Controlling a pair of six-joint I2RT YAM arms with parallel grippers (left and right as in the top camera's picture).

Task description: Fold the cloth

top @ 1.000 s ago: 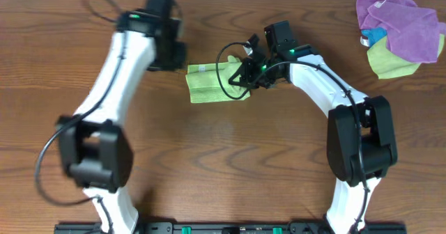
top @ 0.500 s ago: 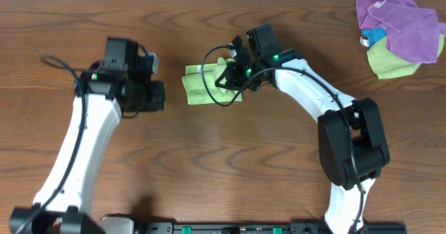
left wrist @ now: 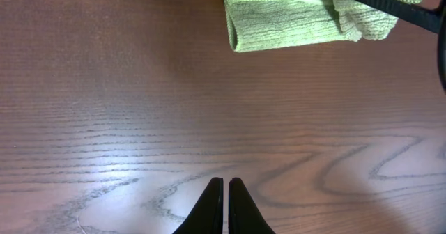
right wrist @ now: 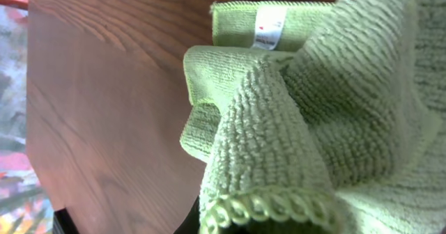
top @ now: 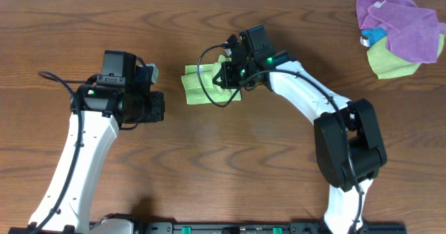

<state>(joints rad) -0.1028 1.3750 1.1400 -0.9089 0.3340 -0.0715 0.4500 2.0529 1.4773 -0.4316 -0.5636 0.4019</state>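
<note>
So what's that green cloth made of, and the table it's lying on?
The cloth looks like terry or microfibre: soft, matte lime green, with rows of tiny loops and a stitched edge. The table looks like brown wood or wood-grain laminate, smooth with a slight sheen; the grain lines alone cannot settle which.

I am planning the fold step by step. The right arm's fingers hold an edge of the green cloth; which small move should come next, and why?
Probably carry the held edge toward the left arm and lay it flat. The right fingers grip a raised fold of the cloth; the left fingers are shut, away from it.
</note>
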